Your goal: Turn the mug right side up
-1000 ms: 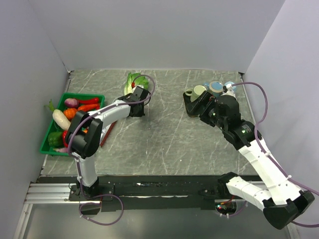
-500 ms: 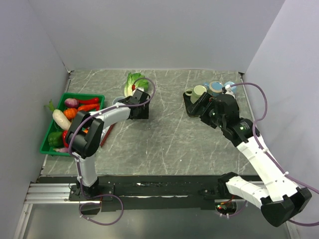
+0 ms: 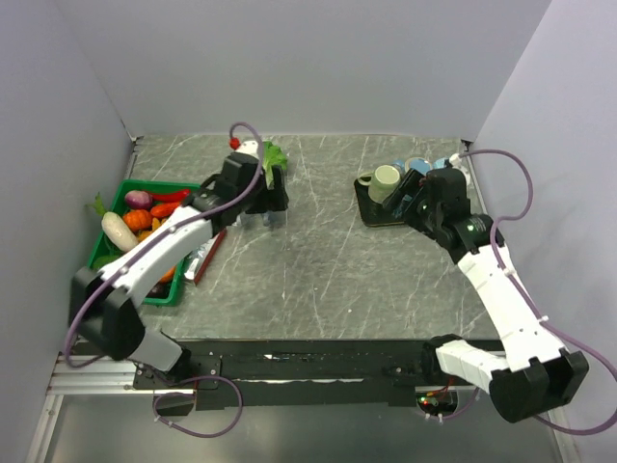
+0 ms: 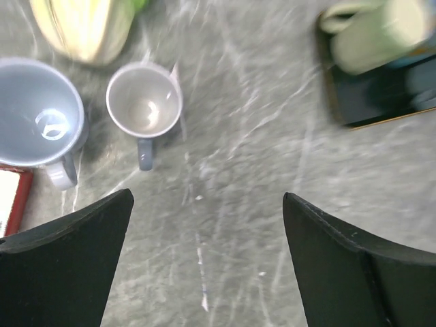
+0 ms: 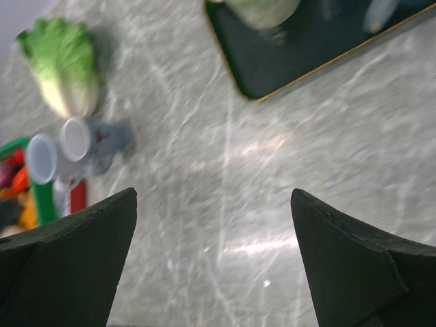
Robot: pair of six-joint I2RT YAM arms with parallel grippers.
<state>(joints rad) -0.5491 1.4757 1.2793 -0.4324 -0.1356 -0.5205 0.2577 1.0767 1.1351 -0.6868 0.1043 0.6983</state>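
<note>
Top view: shows the left arm (image 3: 183, 236) reaching out high over the counter (image 3: 328, 280) with its jaws just beside the lettuce (image 3: 276, 152), and the right arm (image 3: 487, 275) with its jaws above the black tray (image 3: 370, 214); hides the mug under the left wrist.
Left wrist view: gives what the top view lacks, namely the mug (image 4: 144, 109), small and grey, standing on the counter with the mouth up, empty inside, handle toward the lower edge of the picture.
Larger mug (image 4: 37, 129): blue-grey, also mouth up, just beside the mug on the left of the same view; a flat red thing (image 4: 10, 197) near it at the picture's edge.
Right wrist view: looks from far and at a slant; catches both mugs small, side by side, between the lettuce and the green crate (image 5: 39, 197); too blurred there to judge how they stand.
Left jaws: wide apart, holding nothing.
Mug against left jaws: beyond the fingertips, not between them, nearer to the finger (image 4: 75, 266) on the left of the picture; no contact.
Right jaws: wide apart as well, empty.
Mug against right jaws: well apart, across the counter.
Tray load: a pale green mug (image 3: 388, 177), blurred in both wrist views.
</note>
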